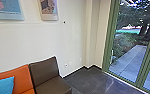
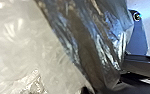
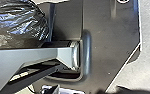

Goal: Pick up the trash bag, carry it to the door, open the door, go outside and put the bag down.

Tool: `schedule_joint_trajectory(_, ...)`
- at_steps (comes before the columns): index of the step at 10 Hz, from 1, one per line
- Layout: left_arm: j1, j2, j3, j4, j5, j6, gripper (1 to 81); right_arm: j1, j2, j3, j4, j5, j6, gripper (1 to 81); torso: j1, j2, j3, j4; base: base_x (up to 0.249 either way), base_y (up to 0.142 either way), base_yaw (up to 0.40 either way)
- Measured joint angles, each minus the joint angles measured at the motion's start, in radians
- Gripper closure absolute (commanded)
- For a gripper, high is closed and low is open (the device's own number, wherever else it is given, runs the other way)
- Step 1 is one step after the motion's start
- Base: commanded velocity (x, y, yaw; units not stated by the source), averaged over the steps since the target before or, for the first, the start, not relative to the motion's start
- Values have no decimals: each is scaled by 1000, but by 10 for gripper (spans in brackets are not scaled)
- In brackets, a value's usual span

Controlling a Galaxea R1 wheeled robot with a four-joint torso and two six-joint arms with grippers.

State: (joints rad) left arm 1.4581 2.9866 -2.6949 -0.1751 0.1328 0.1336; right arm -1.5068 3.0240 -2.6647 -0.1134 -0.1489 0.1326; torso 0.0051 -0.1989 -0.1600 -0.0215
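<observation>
Plain white wall (image 1: 71,37) stands behind orange seat (image 1: 21,75) & brown seat (image 1: 44,70), w/ green-framed glass door (image 1: 108,45) on R side, while shiny dark plastic trash bag (image 3: 19,23) is near robot's own body, large in L wrist view, & for each pincer I cannot tell if clenched or released.

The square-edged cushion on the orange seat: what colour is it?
Bright blue cushion; best seen in the head view.
</observation>
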Motion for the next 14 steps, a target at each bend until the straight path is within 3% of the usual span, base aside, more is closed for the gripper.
schedule_joint_trajectory(14, 0, 3, -3, 0, -1, 0, 811, -1, 12, -1, 0, 2, 0, 10, 0, 0, 0, 0, 0, 0, -268)
